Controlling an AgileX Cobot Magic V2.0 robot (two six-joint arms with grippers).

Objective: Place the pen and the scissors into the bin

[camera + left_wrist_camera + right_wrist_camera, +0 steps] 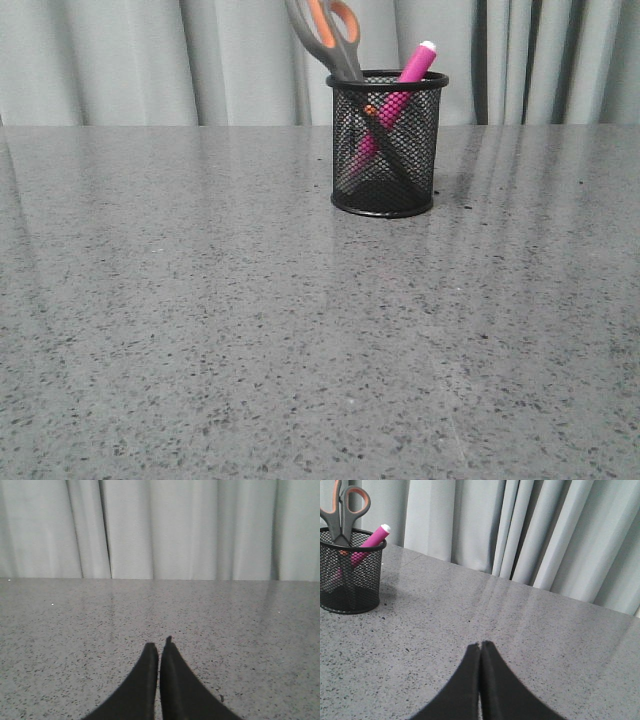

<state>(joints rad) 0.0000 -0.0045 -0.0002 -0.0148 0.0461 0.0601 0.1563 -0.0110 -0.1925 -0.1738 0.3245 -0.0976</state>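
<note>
Scissors (335, 35) and pen (400, 92) are both standing inside the black wire-mesh bin (386, 142), which is sitting upright on the grey speckled table (250, 330) before a pale curtain (120, 60). The scissors are leaning blades-down, their grey, orange-lined handles sticking up past the rim on one side, while the pink pen is leaning the opposite way, its white end poking above the rim; the two are crossing inside the mesh.

In the right wrist view, the right gripper (480, 645) is hovering low over bare table with its dark fingers pressed together, nothing between them. The bin (351, 570), with scissors (342, 510) and pen (369, 542) in it, is sitting well apart from these jaws, ahead of the fingertips and far off to one side.

In the left wrist view, the left gripper (160, 645) is likewise pointing forward over the table (240, 620) toward the curtain (190, 530), its fingers closed to a hairline gap and gripping nothing; only bare tabletop is lying ahead of these jaws
</note>
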